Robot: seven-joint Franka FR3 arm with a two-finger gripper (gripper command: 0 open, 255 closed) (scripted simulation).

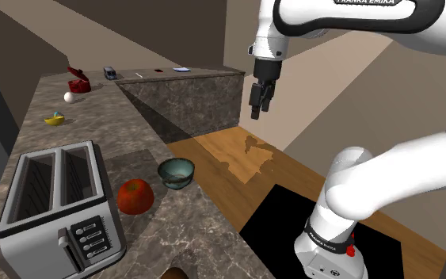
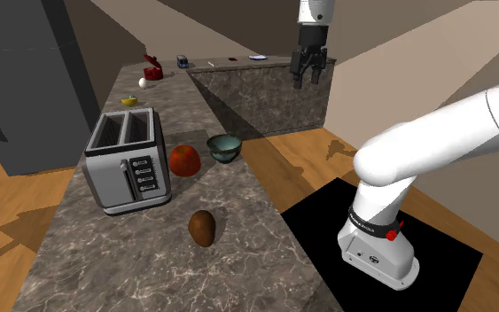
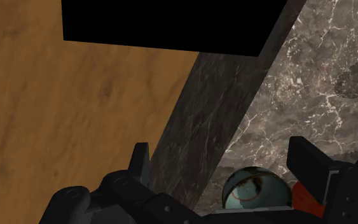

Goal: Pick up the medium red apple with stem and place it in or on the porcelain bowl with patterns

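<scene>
While aloft, gripper (image 1: 259,111) far from apple (image 1: 135,196)

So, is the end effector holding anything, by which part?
Nothing. The black end effector hangs open in mid-air; the round red apple lies on the marbled counter.

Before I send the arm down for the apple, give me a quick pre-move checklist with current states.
1. Tool open and empty: ok. In the wrist view the fingers stand apart with nothing between them.
2. Apple reachable from above: ok. It sits uncovered on the counter.
3. Tool lined up over the apple: not ok. It hangs high, out by the counter's edge above the wood floor.
4. Room for a finger on the toaster side: cannot tell. The apple sits close beside it.
5. Bowl empty and upright: ok. It stands just beside the apple.
</scene>
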